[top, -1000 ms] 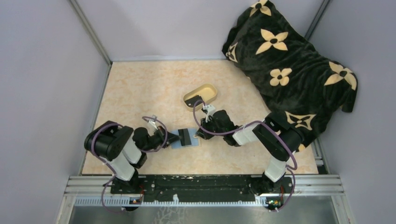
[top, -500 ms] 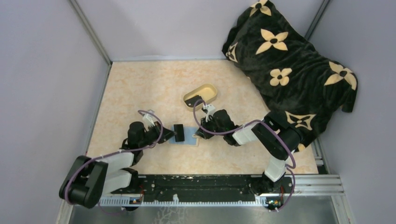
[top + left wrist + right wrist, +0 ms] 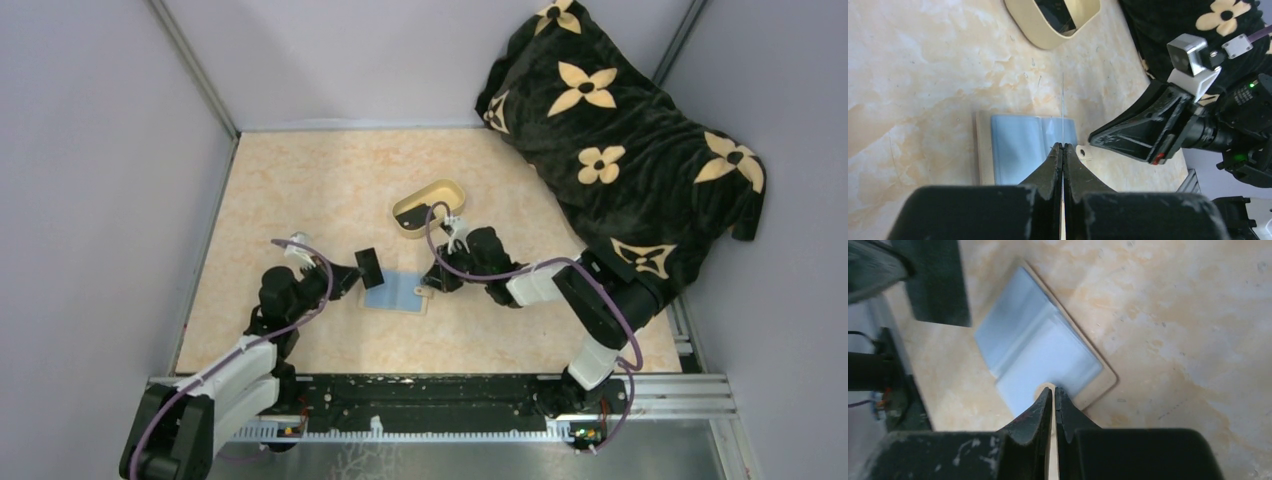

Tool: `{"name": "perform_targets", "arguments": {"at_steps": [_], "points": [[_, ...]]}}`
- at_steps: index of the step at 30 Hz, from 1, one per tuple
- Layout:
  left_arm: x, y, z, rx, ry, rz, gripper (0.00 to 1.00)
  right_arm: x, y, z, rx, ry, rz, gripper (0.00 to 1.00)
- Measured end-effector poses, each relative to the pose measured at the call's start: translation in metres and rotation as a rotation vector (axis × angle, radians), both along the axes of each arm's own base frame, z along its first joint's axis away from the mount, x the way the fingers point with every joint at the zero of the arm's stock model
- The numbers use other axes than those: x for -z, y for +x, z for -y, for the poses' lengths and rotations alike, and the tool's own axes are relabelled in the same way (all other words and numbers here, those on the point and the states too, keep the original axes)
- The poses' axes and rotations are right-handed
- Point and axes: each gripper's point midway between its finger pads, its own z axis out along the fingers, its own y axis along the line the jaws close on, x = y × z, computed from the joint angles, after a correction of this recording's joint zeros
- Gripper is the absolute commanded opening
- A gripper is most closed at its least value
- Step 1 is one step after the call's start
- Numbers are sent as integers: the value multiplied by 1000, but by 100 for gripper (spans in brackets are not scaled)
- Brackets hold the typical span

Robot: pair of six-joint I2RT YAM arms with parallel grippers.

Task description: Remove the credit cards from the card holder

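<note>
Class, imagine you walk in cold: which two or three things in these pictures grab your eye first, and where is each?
The black blanket with big cream flowers, heaped at the far right corner of the table, stands out most. Mid-table lies the open card holder, blue-grey faces up, with the right hand just above its tan tab. The left hand holds a black card by the holder's left end.

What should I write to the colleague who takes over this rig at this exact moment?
Left gripper: shut on one black card, already out of the card holder.
Right gripper: shut just above the holder's tan tab; holder lies open.
Done: one card out; another dark card seems to lie in the dish.
Left: place the held card; check pockets, no black shows there.
</note>
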Motion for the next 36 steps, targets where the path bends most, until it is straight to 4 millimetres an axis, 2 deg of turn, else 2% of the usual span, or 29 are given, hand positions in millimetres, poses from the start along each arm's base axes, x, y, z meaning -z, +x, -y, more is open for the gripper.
{"name": "perform_targets", "arguments": {"at_steps": [2, 4, 8, 11, 13, 17, 20, 27, 31, 36], "points": [[-6, 3, -1, -13, -11, 22, 0, -19, 3, -1, -4, 79, -18, 14], [-11, 5, 0, -8, -19, 40, 0, -56, 13, -3, -19, 228, -17, 23], [-23, 6, 11, 51, -67, 71, 0, -92, 22, -3, -50, 351, -7, 31], [-34, 2, 26, 143, -117, 90, 0, -117, 21, -12, -105, 411, 6, 47], [-42, 0, 33, 193, -150, 110, 0, -133, 21, -17, -139, 449, 19, 50], [-55, -4, 43, 271, -199, 156, 0, -156, 20, -23, -193, 500, 50, 51], [-64, -8, 49, 324, -236, 194, 0, -164, 17, -24, -216, 524, 55, 50], [-85, -18, 58, 424, -316, 261, 0, -164, 12, -25, -238, 529, 42, 48], [-78, -19, 60, 440, -336, 212, 0, -163, 10, -25, -247, 527, 35, 40], [-66, -19, 62, 444, -348, 145, 0, -163, 7, -25, -264, 528, 27, 36]]}}
